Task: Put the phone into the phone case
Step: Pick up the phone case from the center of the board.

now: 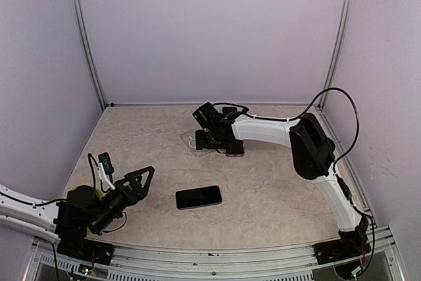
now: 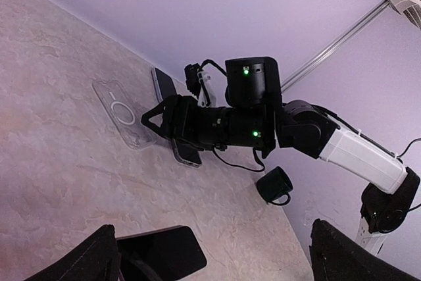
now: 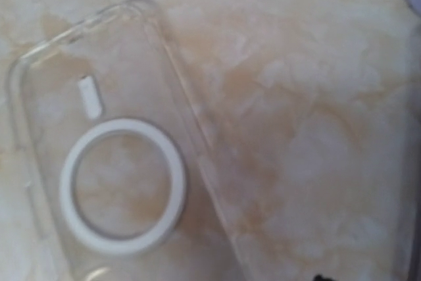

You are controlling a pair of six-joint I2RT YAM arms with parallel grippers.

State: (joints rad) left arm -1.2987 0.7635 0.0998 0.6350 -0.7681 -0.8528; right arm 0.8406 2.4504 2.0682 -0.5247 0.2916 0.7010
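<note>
A black phone (image 1: 198, 197) lies flat, screen up, on the table's near middle; its end shows in the left wrist view (image 2: 161, 251). A clear phone case (image 1: 189, 141) with a white ring lies flat at the far middle, also in the left wrist view (image 2: 122, 113) and the right wrist view (image 3: 122, 185). My right gripper (image 1: 212, 141) hangs low over the case's right edge and looks open; its fingers do not show in its own view. My left gripper (image 1: 141, 179) is open and empty, left of the phone, with fingers (image 2: 99, 255) apart.
A second dark phone-like slab with a pale rim (image 1: 234, 151) lies under the right gripper, beside the case (image 2: 186, 153). A black mug (image 2: 275, 185) stands beyond it near the right wall. Purple walls enclose the table on three sides.
</note>
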